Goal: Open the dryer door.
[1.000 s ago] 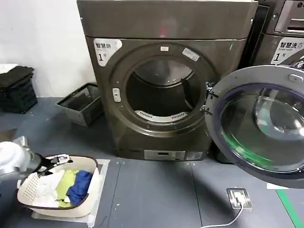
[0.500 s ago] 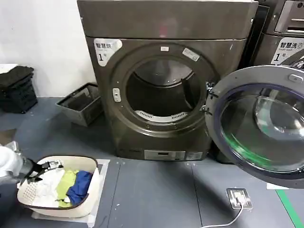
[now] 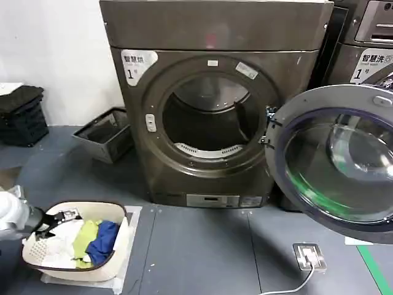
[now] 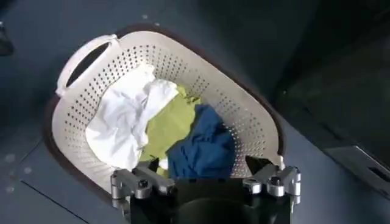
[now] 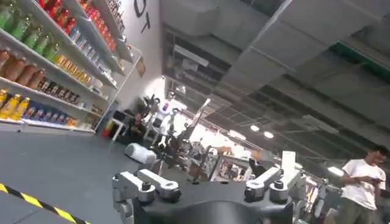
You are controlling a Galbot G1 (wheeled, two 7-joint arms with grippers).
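So the dryer door [image 3: 334, 163] is already swung wide, hanging off its hinge at about 3 o'clock of the drum opening [image 3: 209, 120], chrome ring and tinted glass facing out into the room, and you can see straight into the drum. As far as I can judge, the opening step is basically done; nothing's left to pull. My left gripper [image 3: 52, 222] sits down at about 8 o'clock in the head view, right at the rim of the laundry basket [image 3: 37, 246] on the floor, and its jaws are spread apart with nothing in them. From the left wrist view those jaws [image 4: 204, 182] hover just over the basket with the white cloth [image 4: 125, 115], the green one [image 4: 167, 125] and the blue one [image 4: 201, 149] piled inside. The door is well apart from that gripper, way off toward 2 o'clock from it. My right gripper [image 5: 204, 189] is pointed out at the room, jaws apart too, holding nothing. Next move, I'd guess, is just keeping clear of the door and leaving it open.
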